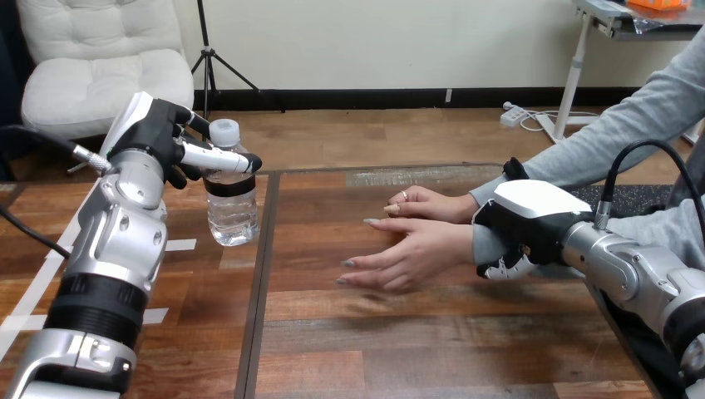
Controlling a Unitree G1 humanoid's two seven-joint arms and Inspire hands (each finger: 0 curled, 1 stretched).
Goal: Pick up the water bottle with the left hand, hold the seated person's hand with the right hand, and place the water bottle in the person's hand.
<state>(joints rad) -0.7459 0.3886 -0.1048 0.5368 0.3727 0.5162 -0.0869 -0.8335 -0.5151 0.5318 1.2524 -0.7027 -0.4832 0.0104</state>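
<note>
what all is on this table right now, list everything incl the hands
table: one, brown wood, fills the lower view
water bottle: one, clear with a white cap and a dark band, upright at the table's left; cannot tell whether it rests on the table or is just off it
tape strips: a few, white, on the table's left part
mat: one, black, at the table's far right
person's nearer hand: one, open, reaching in from the right to mid-table
person's farther hand: one, just behind the nearer one
left hand: one, black and white, fingers curled round the bottle just under the cap
right hand: one, black and white, clasped on the wrist of the nearer hand
</note>
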